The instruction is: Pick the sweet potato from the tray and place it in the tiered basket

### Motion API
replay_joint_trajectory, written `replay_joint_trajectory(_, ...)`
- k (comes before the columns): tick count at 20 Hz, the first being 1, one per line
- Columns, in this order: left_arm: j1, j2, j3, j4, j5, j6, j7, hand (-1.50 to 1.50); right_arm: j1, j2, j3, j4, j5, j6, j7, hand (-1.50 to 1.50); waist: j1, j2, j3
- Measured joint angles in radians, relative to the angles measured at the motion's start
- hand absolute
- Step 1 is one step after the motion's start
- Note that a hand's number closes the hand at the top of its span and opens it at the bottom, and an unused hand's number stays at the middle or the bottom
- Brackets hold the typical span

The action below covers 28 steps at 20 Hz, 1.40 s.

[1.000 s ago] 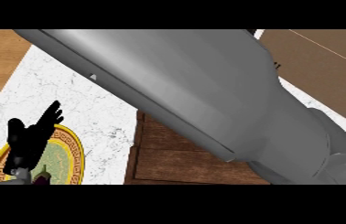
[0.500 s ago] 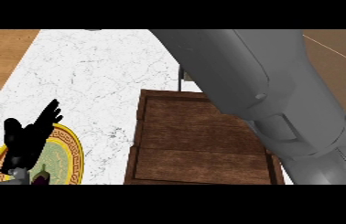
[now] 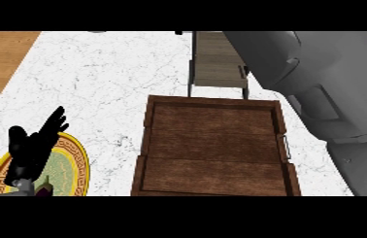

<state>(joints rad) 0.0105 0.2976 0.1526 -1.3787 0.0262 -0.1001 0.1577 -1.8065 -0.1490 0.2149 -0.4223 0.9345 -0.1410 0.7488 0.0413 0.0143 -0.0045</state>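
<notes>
The wooden tray (image 3: 215, 149) lies in the middle of the head view, and its floor is bare. No sweet potato shows anywhere. The tiered basket (image 3: 219, 62), grey-brown shelves in a thin black frame, stands just behind the tray's far edge. My right forearm (image 3: 315, 96) comes in from the lower right and runs up past the basket's right side. Its hand is beyond the picture's top edge. My left hand (image 3: 28, 152) rests open at the lower left, fingers up, over a plate.
A yellow-rimmed plate (image 3: 75, 164) lies at the lower left under my left hand, with a small dark object (image 3: 46, 187) at its near edge. The white marble counter (image 3: 108, 76) spreads left of the tray. A wooden strip (image 3: 13, 52) runs along the far left.
My right forearm has swung to the right, uncovering the whole tray and the tiered basket behind it. The left hand has stayed still.
</notes>
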Motion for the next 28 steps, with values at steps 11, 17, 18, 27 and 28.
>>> replay_joint_trajectory(11,-0.008,0.004,0.003,0.001,-0.003,-0.010,-0.004,0.00,-0.109,-0.117,0.057,0.160,0.078,0.198,-0.271,1.50,0.010,0.002,0.002)
replay_joint_trajectory(17,-0.011,-0.006,0.001,0.010,-0.008,-0.005,0.000,0.00,-0.129,-0.124,0.062,0.225,0.098,0.271,-0.338,1.50,0.008,0.002,0.002)
replay_joint_trajectory(18,-0.007,-0.011,-0.003,0.006,-0.012,-0.003,-0.004,0.00,-0.126,-0.129,0.053,0.238,0.093,0.281,-0.334,1.50,0.009,0.002,0.002)
replay_joint_trajectory(27,0.014,-0.003,0.009,0.001,-0.004,-0.017,-0.014,0.00,-0.111,-0.125,-0.030,0.359,0.025,0.444,-0.146,-1.50,0.007,0.000,0.002)
replay_joint_trajectory(28,0.013,-0.003,0.010,0.002,-0.006,-0.014,-0.014,0.00,-0.107,-0.127,-0.041,0.360,0.015,0.443,-0.123,-1.50,0.005,0.000,0.002)
